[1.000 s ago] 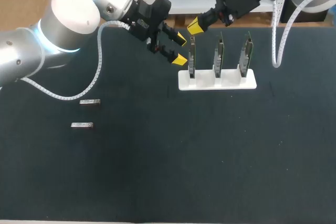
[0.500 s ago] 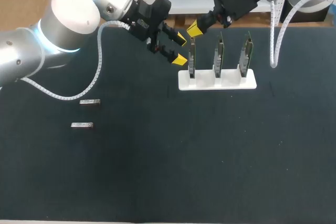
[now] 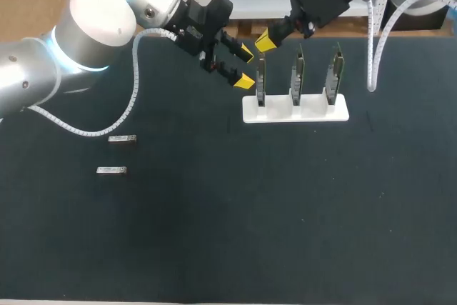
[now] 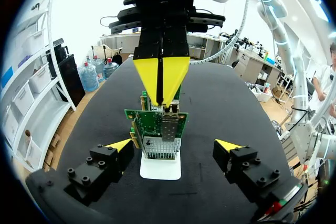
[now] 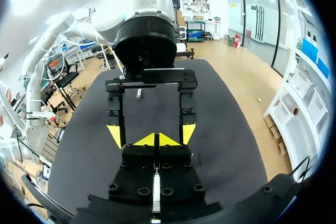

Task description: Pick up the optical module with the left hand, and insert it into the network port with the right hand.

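1. Table (image 3: 214,233): the head view gave you its whole dark top. Each wrist view took in much of the table and the room beyond.
2. First optical module (image 3: 122,139) and second optical module (image 3: 112,171): both lay flat on the table, one near the other. They were well apart from both pairs of fingers, out on the left arm's side. The head view showed them; the left wrist view did not.
3. White stand (image 3: 314,113): it sat on the table just beyond the left fingers. It held three circuit cards upright, each in its own slot: near card (image 3: 261,85), middle card (image 3: 297,80) and far card (image 3: 333,76). In the left wrist view the three cards lined up behind one another, so you saw little but the near one.
4. Left gripper (image 3: 245,67): its fingers stood wide apart and held nothing. The left wrist view showed the near card ahead of the gap between them, facing you, with its metal port cage visible. The head view showed that card only edge-on.
5. Right gripper (image 4: 161,85): its yellow tips were pressed together, pointing down just above the near card's top edge. Whether they touched the card you could not tell. The right wrist view showed the left fingers standing either side of these closed tips.
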